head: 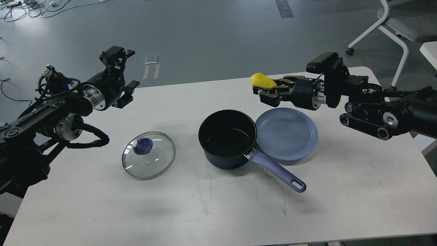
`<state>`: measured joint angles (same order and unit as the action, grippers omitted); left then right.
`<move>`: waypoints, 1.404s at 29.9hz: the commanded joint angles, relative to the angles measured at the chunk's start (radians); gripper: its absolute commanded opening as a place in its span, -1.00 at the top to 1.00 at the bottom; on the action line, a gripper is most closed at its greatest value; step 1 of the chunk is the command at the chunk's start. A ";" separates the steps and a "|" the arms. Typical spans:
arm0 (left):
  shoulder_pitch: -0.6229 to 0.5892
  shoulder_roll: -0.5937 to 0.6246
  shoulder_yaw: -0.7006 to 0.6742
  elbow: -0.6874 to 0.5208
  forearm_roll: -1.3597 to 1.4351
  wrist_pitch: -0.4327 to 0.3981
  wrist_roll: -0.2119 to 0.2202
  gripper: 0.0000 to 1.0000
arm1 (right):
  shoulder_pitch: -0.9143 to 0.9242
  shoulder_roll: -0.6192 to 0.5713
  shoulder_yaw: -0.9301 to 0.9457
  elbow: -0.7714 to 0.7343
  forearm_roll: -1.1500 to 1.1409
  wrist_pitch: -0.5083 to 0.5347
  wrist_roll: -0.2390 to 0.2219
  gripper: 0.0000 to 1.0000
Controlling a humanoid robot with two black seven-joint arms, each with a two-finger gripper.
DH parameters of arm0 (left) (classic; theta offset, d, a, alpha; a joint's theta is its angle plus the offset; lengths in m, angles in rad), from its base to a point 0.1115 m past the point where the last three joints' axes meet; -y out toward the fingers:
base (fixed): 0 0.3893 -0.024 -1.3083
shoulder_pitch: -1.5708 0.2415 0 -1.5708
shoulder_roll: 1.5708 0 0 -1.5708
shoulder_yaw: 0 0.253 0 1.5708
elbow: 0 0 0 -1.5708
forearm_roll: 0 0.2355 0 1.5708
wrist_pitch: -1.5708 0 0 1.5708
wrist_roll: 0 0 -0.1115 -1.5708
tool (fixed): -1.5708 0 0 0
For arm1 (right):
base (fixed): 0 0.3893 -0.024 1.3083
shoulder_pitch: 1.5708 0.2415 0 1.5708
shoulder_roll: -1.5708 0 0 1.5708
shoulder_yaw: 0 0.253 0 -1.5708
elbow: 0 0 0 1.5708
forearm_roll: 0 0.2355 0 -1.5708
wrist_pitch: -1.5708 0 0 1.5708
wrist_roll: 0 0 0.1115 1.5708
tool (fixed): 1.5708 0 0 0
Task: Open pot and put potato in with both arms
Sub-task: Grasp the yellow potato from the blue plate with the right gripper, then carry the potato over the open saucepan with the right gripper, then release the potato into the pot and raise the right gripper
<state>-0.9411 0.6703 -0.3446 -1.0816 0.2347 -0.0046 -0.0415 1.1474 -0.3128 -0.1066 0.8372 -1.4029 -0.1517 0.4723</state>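
One potato (263, 81) above uncovered pot (227, 138)

Left gripper (125, 74) agape, right gripper (260, 88) clenched (raised).

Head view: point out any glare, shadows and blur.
Head view: bright streaks of glare sit on the glass lid; soft shadows lie on the table under the pot and plate; the potato in the right tool is sharp, without motion blur.
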 commanded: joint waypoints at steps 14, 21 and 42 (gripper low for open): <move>0.002 -0.003 -0.014 -0.001 -0.021 -0.003 0.011 -0.97 | -0.011 0.153 -0.159 -0.038 0.027 -0.003 0.016 -1.00; 0.042 -0.027 -0.060 -0.003 -0.098 -0.054 0.015 -0.97 | 0.002 0.132 -0.056 0.000 0.256 0.009 0.016 -1.00; 0.240 -0.164 -0.280 0.037 -0.127 -0.130 -0.011 -0.97 | -0.321 -0.058 0.620 0.005 1.395 0.544 -0.310 -1.00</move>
<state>-0.7054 0.5064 -0.6075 -1.0430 0.1090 -0.1159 -0.0515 0.8554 -0.3583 0.4739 0.8403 -0.0412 0.3808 0.1882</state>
